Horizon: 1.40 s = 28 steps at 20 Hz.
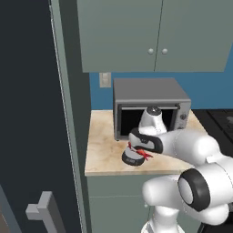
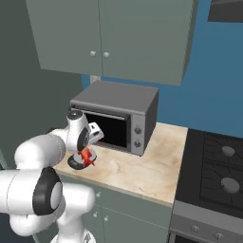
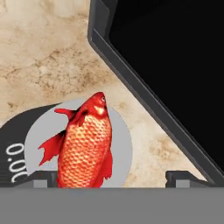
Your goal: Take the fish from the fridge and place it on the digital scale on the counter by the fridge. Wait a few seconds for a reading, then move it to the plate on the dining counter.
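At the far left stands the fridge, its dark side beside the counter. Next comes the digital scale, with the fish lying flat on its pale disc, presumably for a reading. The gripper straddles it, jaws spread (nothing pinched). Rightward sits the microwave.

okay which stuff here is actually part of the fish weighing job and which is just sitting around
Part of the job: fish, digital scale under it, counter, gripper open above them.

Just there: microwave, wall cabinets, stove.
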### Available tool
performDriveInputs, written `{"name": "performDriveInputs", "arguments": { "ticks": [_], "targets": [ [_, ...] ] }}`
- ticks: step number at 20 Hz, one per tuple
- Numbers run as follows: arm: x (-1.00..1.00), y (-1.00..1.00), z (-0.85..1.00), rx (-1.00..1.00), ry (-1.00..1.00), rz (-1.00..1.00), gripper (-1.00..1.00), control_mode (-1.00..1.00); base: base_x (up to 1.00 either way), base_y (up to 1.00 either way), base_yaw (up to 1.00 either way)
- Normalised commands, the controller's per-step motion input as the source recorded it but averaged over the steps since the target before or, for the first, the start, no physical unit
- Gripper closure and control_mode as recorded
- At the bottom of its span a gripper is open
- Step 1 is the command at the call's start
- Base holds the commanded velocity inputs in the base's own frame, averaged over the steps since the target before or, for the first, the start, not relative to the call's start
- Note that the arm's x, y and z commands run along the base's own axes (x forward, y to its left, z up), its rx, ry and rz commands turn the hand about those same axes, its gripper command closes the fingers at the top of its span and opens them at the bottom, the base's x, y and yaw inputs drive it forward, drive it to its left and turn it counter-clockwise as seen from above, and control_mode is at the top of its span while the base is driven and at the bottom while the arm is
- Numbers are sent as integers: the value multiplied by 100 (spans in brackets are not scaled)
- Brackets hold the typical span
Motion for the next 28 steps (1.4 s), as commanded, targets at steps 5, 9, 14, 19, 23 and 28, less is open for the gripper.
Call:
{"name": "performDriveInputs", "arguments": {
  "ticks": [5, 9, 14, 19, 23, 28],
  "targets": [
    [-14, 0, 68, 9, -3, 0, -100, -100, 0, 0, 0],
    [0, 1, 49, 10, 0, 0, -100, -100, 0, 0, 0],
    [-2, 1, 9, 4, 0, 0, -100, -100, 0, 0, 0],
    [-14, 7, 0, 0, 0, 0, -100, -100, 0, 0, 0],
    [-24, 9, 0, 0, 0, 0, -100, -100, 0, 0, 0],
    [-24, 9, 0, 0, 0, 0, -100, -100, 0, 0, 0]
  ]
}}
